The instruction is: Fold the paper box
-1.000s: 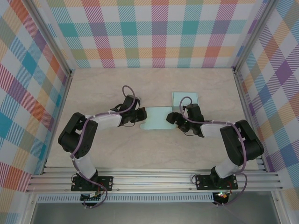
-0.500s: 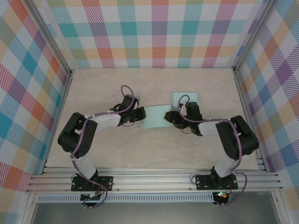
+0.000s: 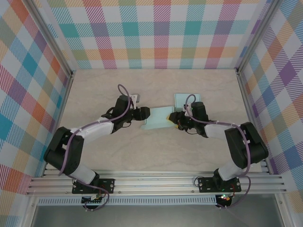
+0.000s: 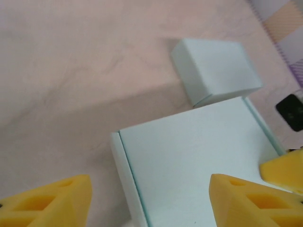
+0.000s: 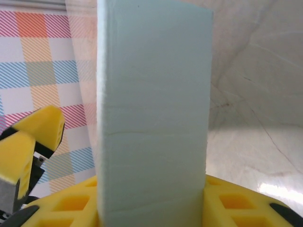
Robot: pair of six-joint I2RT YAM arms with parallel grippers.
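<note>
- since a second earlier, the left arm had lifted, and the left gripper (image 3: pixel 143 113) had let go. its jaws were released and spread wide over the back left corner of the paper box (image 3: pixel 156 119).
- the right gripper (image 3: pixel 176 119), just in front of the small folded box, had narrowed meanwhile. its jaws were grasping an upright panel of the paper box, which filled the gap between the yellow pads in the right wrist view.
- the paper box lay mostly flat on the worktop (image 3: pixel 104 90), just in front of the small folded box and to its left. the edge nearest that box was tipped up off the surface.
- it looked like thin pale card: probably very light, stiff across each panel, and ready to bend along its scored creases.
- a hard squeeze in mid-panel would likely dent it, and the smooth face could slip between the pads.
- the better hold seemed to be at a flap's edge close to a crease. the other jaws could pin the flat base on the side away from the small folded box.
</note>
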